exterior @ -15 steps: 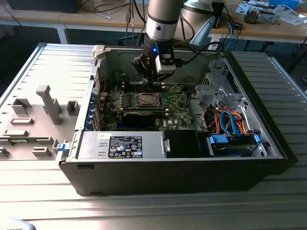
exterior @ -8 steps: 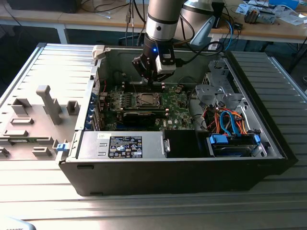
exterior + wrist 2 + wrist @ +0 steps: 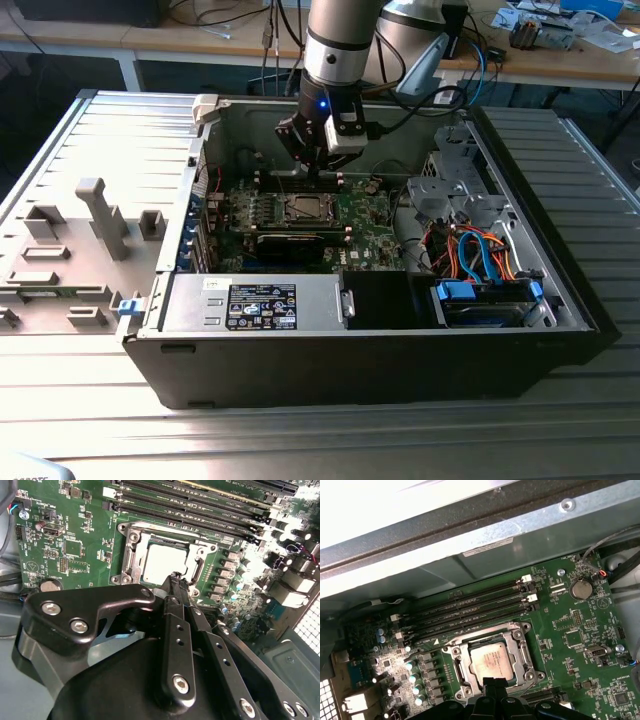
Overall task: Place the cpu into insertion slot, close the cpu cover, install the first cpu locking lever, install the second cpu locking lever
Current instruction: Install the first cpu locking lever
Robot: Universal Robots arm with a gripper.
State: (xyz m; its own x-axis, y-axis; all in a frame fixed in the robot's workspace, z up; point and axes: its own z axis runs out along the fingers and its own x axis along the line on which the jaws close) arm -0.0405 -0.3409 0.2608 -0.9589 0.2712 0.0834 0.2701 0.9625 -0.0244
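We see a silver-grey cylindrical arm [image 3: 338, 45] with a small blue light [image 3: 322, 103] at its wrist, a white block [image 3: 346, 135] beside it, black cables [image 3: 425, 103], and a black gripper [image 3: 175, 578] of glossy links studded with silver hex screws [image 3: 52, 608].

Inside the open computer case [image 3: 350, 362], placed from the cpu [image 3: 303, 208]

The cpu lies in its socket on the motherboard [image 3: 372, 212], inside the centre window of the cpu cover [image 3: 461, 667], which lies flat around it. The memory slots [image 3: 470, 611] run just behind the cpu, between it and the case's far wall. The gripper [image 3: 316, 172] hangs above the cpu's far edge. The power supply box [image 3: 255, 303] lies in front of the cpu. The drive bay [image 3: 487, 302] lies in front of the cpu and towards the exterior view's right. The coin battery [image 3: 581, 588] sits well apart from the cpu, past the slots' end.
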